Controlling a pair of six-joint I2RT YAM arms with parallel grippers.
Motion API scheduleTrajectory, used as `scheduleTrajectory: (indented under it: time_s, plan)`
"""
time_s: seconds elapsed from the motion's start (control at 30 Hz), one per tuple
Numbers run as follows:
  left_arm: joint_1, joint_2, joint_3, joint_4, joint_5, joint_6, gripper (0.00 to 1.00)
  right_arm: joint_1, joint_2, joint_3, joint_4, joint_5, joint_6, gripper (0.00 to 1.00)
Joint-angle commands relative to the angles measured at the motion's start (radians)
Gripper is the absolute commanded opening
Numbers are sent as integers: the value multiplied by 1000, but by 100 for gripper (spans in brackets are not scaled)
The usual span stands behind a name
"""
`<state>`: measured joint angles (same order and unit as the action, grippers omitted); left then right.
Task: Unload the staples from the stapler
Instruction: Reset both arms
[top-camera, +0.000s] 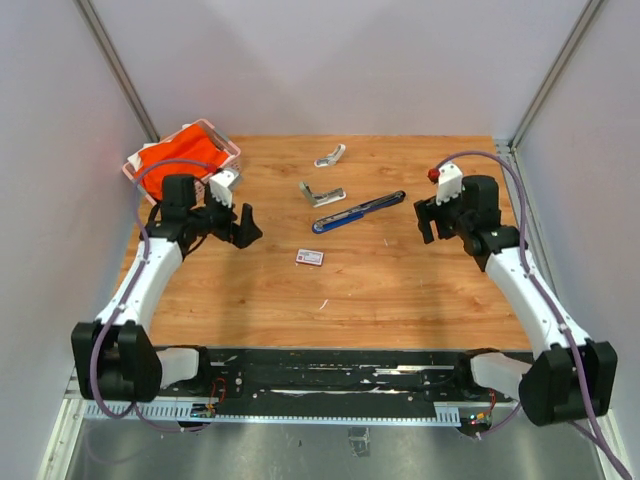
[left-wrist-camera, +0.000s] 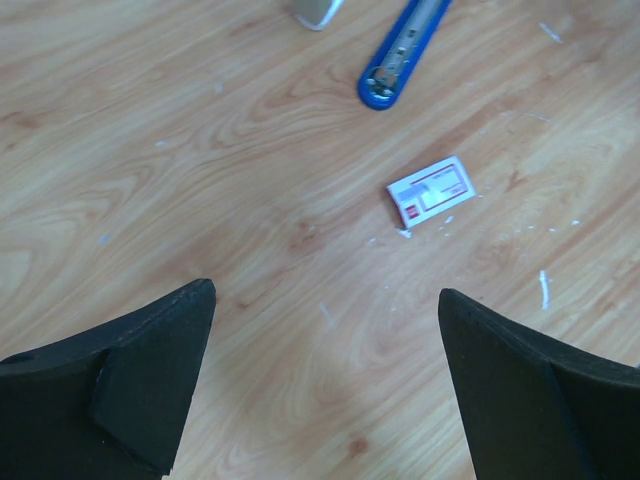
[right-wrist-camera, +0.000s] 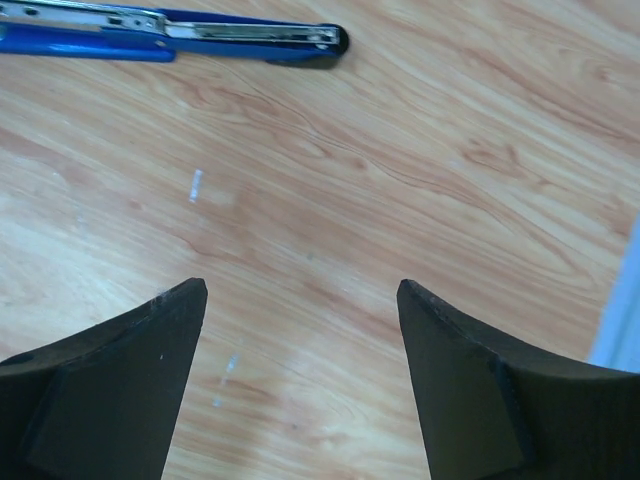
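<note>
Honestly, the worry here is the stapler (top-camera: 358, 212) skidding; it lies flat and slantwise towards the back of the table (top-camera: 250, 300), slim and probably light, so I'd expect a push from one side to spin it rather than pin it. A bent metal bit (top-camera: 322, 193) lies just beside its blue end, and a careless reach from the left could knock that into it. The small box (top-camera: 310, 257) sits nearer the arms, apart from the stapler, and could also get nudged.

The staples themselves I cannot pick out for sure. From the right wrist the stapler's silver rail (right-wrist-camera: 240, 32) is exposed along the top, but whether a strip lies in it is too fine to tell. There are pale slivers (right-wrist-camera: 196, 185) on the wood, and I'd guess any loose staples would be easily lost among them or flicked away.

Both arms reach forward over the wood, elbows bent, wrists tipped down. The left gripper (top-camera: 237, 225) hovers well to the left of the stapler, jaws spread wide with nothing between them; the right gripper (top-camera: 428, 218) hangs near the black end, jaws likewise parted and empty, touching nothing.
</note>
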<state>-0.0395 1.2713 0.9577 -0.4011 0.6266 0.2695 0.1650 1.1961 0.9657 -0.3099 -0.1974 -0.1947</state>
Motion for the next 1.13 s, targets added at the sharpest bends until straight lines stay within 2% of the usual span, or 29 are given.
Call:
scheduleTrajectory:
  time_s: [0.0, 0.03, 0.07, 0.33, 0.63, 0.8, 1.1]
  plan:
    - [45, -141, -80, 46, -146, 24, 98, -12, -128, -90, 58, 240, -81, 90]
    - [53, -174, -104, 59, -169, 25, 98, -12, -160, -120, 80, 265, -89, 95]
    - [60, -208, -129, 77, -190, 20, 98, -12, -192, -152, 100, 282, -91, 96]
    - [72, -475, -272, 141, -379, -30, 98, -15, -443, -375, 185, 258, -89, 96]
    - [71, -816, -514, 260, -552, -69, 98, -15, -507, -511, 321, 472, -34, 96]
    - [72, -842, -547, 239, -571, -76, 98, -15, -514, -540, 386, 564, -40, 96]
    - [71, -868, -588, 274, -572, -78, 98, -15, -651, -593, 389, 490, -68, 96]
